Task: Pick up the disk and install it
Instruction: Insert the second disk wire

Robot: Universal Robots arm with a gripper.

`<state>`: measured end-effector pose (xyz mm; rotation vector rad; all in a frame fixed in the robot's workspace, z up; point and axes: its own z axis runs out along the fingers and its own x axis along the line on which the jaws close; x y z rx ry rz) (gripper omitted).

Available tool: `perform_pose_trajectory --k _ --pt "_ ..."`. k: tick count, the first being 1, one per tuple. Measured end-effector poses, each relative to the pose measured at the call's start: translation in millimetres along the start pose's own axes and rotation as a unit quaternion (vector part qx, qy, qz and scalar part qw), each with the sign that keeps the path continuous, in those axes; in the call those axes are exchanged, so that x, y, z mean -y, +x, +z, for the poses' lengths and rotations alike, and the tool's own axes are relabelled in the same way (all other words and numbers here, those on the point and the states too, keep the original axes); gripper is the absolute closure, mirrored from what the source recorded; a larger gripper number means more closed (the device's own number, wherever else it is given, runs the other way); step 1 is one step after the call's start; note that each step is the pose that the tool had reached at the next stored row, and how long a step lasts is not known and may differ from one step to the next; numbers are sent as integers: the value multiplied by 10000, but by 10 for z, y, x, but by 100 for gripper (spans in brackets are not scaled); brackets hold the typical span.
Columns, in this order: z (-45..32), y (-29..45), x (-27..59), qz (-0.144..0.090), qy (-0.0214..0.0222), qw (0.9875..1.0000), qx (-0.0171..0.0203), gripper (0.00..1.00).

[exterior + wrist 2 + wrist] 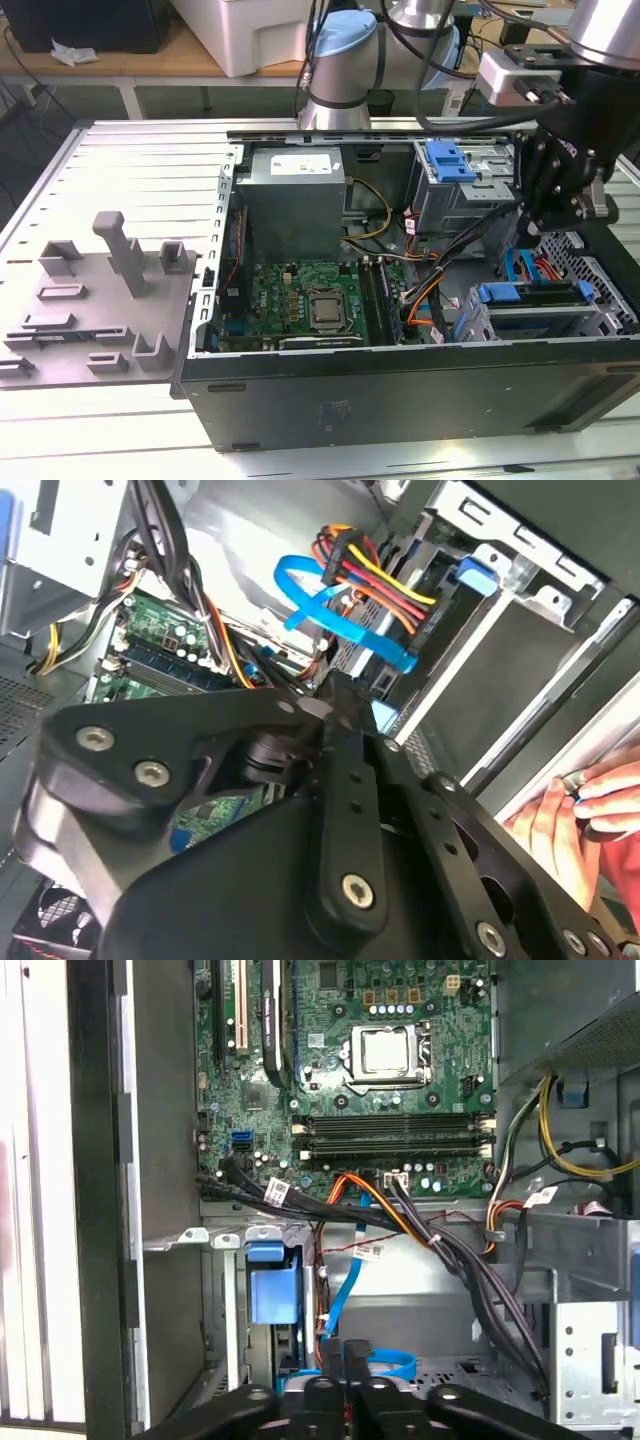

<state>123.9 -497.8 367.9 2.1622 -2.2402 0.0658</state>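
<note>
A: Hovering over the drive bay corner of the open computer case [400,395], the gripper [340,1358] points its fingers down into the chassis; in both wrist views the jaws stand narrow, pressed nearly together, and I see nothing between them.

B: So where is the disk [272,1295]?

A: Not in the gripper; its blue carrier shows in a slot of the grey drive bay [225,1310], close beside the fingertips and lower than them; I cannot tell how far in it sits.

B: And what is nearest to the tips?

A: A flat blue cable [345,1295] loops just beyond them; whether they touch it I cannot tell; a bundle of black, orange and yellow wires [420,1230] runs across a little farther out.

B: Beyond that?

A: The green motherboard [390,1070], well past the fingertips; in the exterior view a second grey drive cage with a blue handle [449,160] stands beside the gripper's body, towards the power supply [295,200].

B: Anyone close?

A: A person's hand [575,820] rests at the outer edge of the case, behind the gripper's body in the second wrist view.
</note>
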Motion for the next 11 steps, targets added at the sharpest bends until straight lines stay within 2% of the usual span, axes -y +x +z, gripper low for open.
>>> perform_pose_trajectory --k 1,3,11 --pt "-2 -10 -26 1 21 10000 -1 89" --pt "-4 -19 -84 4 71 10000 0 89" --pt "-4 -20 -85 4 82 10000 1 89"
